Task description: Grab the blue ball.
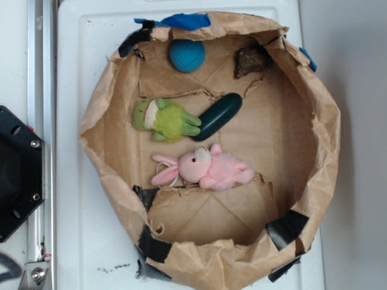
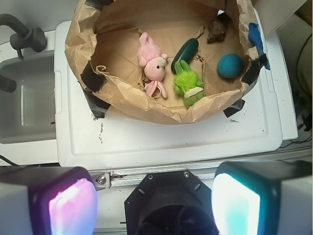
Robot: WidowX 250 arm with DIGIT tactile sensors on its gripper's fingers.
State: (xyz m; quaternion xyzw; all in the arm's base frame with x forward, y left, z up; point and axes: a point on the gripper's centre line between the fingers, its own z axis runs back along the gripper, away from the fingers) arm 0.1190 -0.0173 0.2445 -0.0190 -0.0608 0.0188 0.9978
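The blue ball [image 1: 187, 55] is a small teal textured sphere lying at the far end of a brown paper basin [image 1: 97, 115], close to its rim; the wrist view has the blue ball [image 2: 230, 65] at the right side of the basin. My gripper [image 2: 154, 198] is high above the robot base, well short of the basin and far from the ball. Its fingers [image 2: 73, 205] stand wide apart with nothing between them, so it is open. The exterior view does not include the gripper.
Inside the basin lie a pink plush bunny [image 1: 205, 168], a green plush toy [image 1: 166, 119], a dark green oblong toy [image 1: 217, 116] and a brown lump [image 1: 251, 61]. Blue tape [image 1: 184, 22] marks the rim. The black robot base [image 1: 15, 172] is at the left; a grey sink [image 2: 24, 98] adjoins the white tabletop [image 2: 161, 142].
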